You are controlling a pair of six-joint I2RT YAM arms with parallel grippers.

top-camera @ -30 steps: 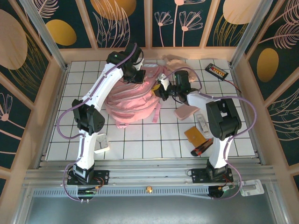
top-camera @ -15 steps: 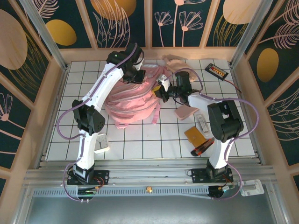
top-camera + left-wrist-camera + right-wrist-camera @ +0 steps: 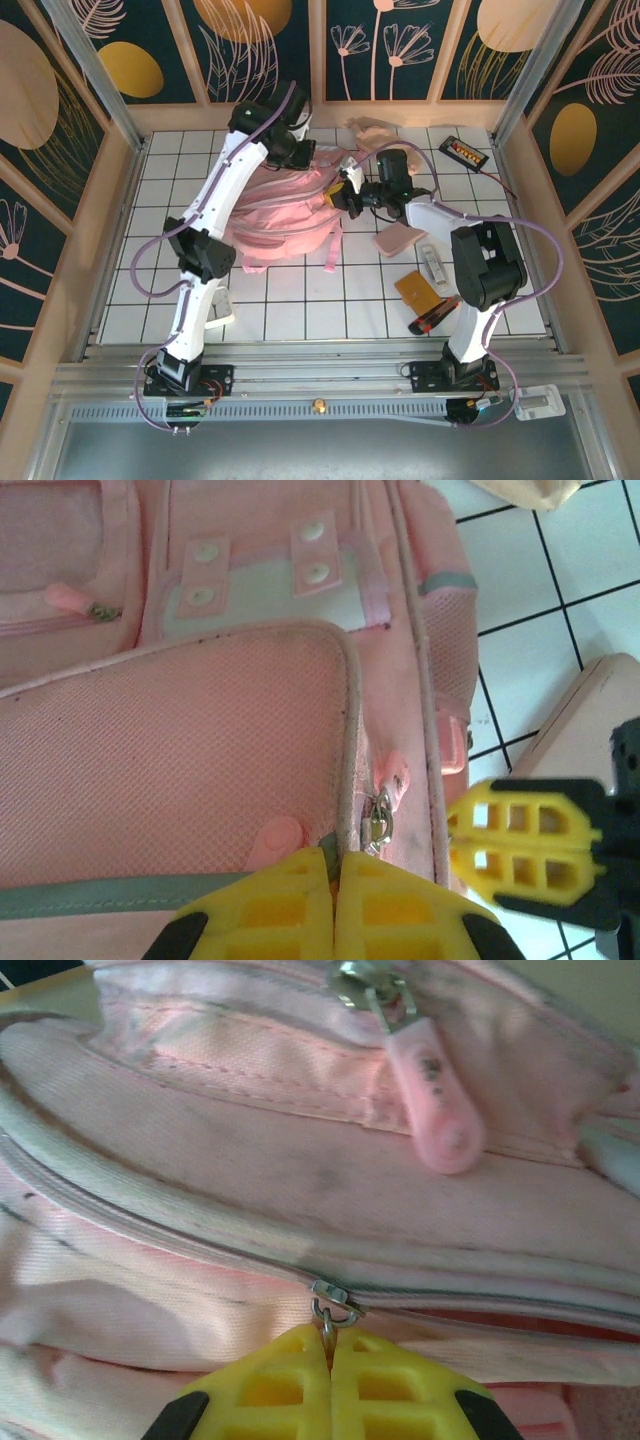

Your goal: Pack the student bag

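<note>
The student bag (image 3: 285, 205) is a big pink backpack lying in the middle of the tiled table. My left gripper (image 3: 303, 155) is at its far end, shut on the bag's piped edge (image 3: 350, 780) by a grey strip; in the left wrist view (image 3: 335, 870) a metal zip slider (image 3: 377, 822) hangs just right of the fingers. My right gripper (image 3: 345, 193) is at the bag's right side. In the right wrist view it (image 3: 329, 1345) is shut on the metal pull of a zip slider (image 3: 335, 1297). A pink rubber zip tab (image 3: 437, 1100) lies above.
A beige cloth pouch (image 3: 375, 132) and a black device (image 3: 465, 151) lie at the back. Right of the bag are a flat pink pouch (image 3: 400, 240), a white item (image 3: 432, 262), an orange card (image 3: 418, 290) and a red-black marker (image 3: 432, 318). A white box (image 3: 215, 312) sits front left.
The left gripper has risen a little, still shut on the bag's far end. The right gripper has finished closing on the zip pull.
</note>
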